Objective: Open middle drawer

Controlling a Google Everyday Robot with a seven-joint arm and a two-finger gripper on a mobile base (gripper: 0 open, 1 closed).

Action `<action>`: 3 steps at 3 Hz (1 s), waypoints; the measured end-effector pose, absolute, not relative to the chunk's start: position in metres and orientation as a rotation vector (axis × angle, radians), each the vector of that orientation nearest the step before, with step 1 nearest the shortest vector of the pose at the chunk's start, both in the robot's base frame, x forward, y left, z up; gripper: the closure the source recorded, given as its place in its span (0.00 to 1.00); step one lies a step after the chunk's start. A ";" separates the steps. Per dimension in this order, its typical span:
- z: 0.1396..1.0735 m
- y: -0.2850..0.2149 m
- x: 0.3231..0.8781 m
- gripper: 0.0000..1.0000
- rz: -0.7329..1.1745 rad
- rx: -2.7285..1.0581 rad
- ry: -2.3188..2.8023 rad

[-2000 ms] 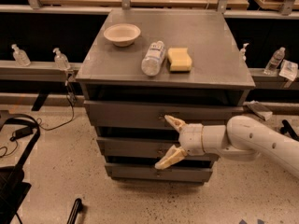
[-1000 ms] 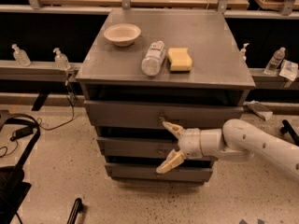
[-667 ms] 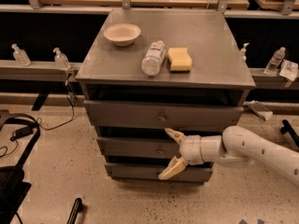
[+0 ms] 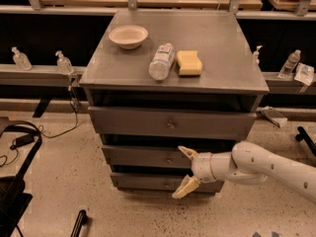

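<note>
Gripper, cream, two-finger: fingers spread apart, 4 o'clock of knob. Middle drawer: grey, long flat front, small round central knob.

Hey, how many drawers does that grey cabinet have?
3. Top drawer, widest, just under the cabinet top; middle drawer below it; bottom drawer, narrowest, nearest the floor. The open gripper sits before the middle and bottom fronts, right of centre. None looks hidden.

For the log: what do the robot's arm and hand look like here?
The arm is white, smooth and rounded, with small dark dots on its shell. Its hand, by the middle drawer, has a pale cylindrical wrist and two cream tapered fingers. No cables show.
</note>
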State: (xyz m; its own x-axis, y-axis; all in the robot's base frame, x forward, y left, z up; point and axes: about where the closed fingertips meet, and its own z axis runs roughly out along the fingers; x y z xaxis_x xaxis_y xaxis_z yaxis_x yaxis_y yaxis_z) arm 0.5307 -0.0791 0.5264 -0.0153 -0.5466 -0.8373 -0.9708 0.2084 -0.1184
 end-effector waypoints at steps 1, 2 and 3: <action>0.500 -0.088 0.544 0.00 0.629 -1.445 1.698; 0.476 -0.106 0.567 0.00 0.575 -1.410 1.737; 0.464 -0.120 0.589 0.00 0.510 -1.384 1.756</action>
State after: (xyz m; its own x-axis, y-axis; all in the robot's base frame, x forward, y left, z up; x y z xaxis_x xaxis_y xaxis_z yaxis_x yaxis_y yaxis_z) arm 0.5890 -0.1195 0.4640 -0.0562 -0.6010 -0.7973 -0.9347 0.3125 -0.1696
